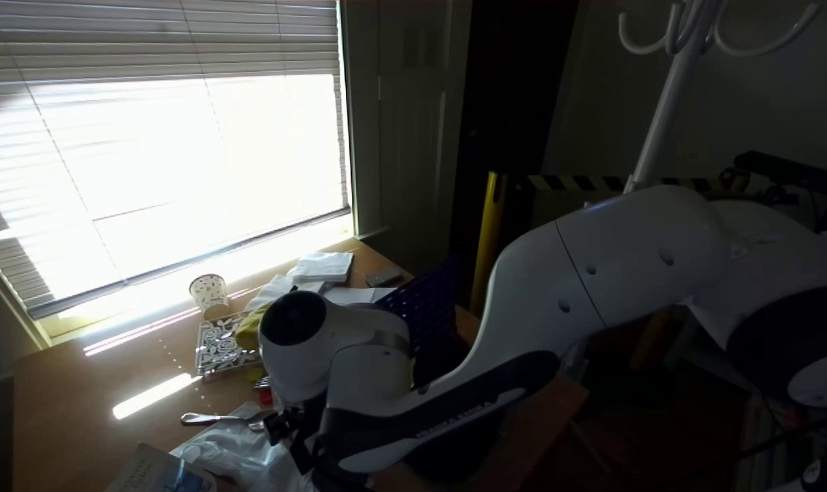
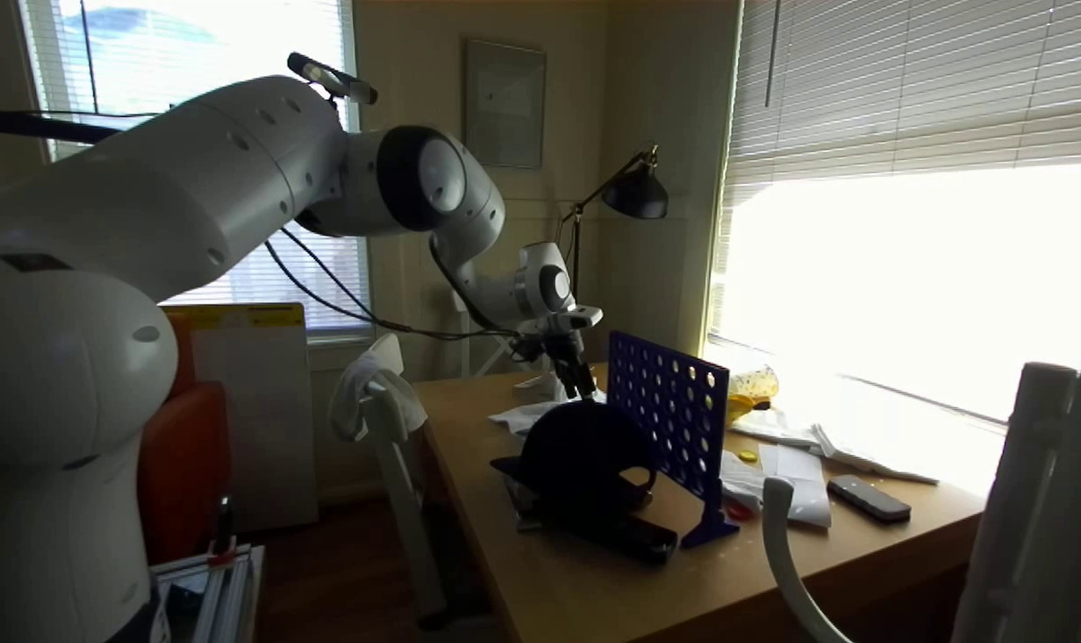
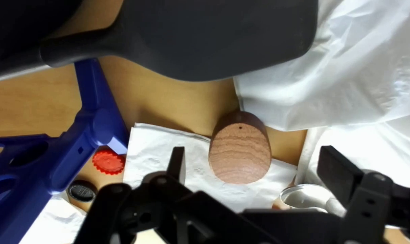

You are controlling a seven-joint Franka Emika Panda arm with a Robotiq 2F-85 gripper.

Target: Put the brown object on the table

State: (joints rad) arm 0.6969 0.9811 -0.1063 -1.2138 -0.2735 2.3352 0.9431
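The brown object is a rounded wooden piece (image 3: 240, 152) with a flat, grained top and a small hole. In the wrist view it stands upright, partly over white paper (image 3: 157, 145), on the light-tan table (image 3: 178, 101). The table also shows in both exterior views (image 1: 65, 424) (image 2: 585, 589). My gripper (image 3: 255, 161) is open, its fingers wide apart, with the brown object seen between them and clear gaps on both sides. The gripper also shows low over the table in both exterior views (image 1: 287, 434) (image 2: 581, 384). I cannot make out the brown object in the exterior views.
A dark spatula (image 3: 208, 37) and a white plastic bag (image 3: 354, 74) lie beside the wooden piece. A blue upright game grid (image 2: 670, 406) and a dark cap (image 2: 585, 451) stand nearby. A red disc (image 3: 108, 162) and a shiny metal rim (image 3: 303, 195) are near the fingers.
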